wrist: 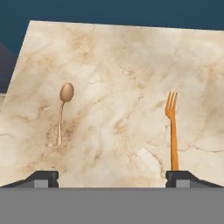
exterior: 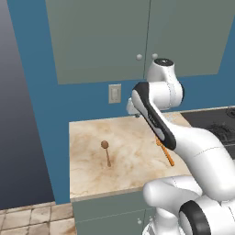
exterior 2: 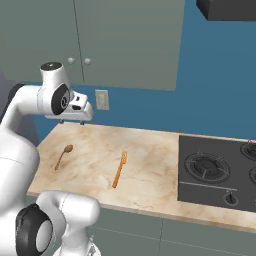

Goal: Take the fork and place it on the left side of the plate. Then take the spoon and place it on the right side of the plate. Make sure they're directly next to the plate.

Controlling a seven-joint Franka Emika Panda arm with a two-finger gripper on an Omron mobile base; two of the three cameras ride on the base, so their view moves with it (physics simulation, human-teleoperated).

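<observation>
The gripper [wrist: 112, 177] hangs wide and empty above the counter [wrist: 122, 65], where the fork [wrist: 172, 131] lies flat, well apart from the spoon [wrist: 62, 111]; it looks light, stiff and thin, best pinched mid-handle.

Marble counter [exterior 2: 150, 165]: spoon [exterior 2: 63, 155] left, fork [exterior 2: 119, 169] right, well apart.

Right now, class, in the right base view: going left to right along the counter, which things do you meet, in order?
spoon → fork → stove
</observation>
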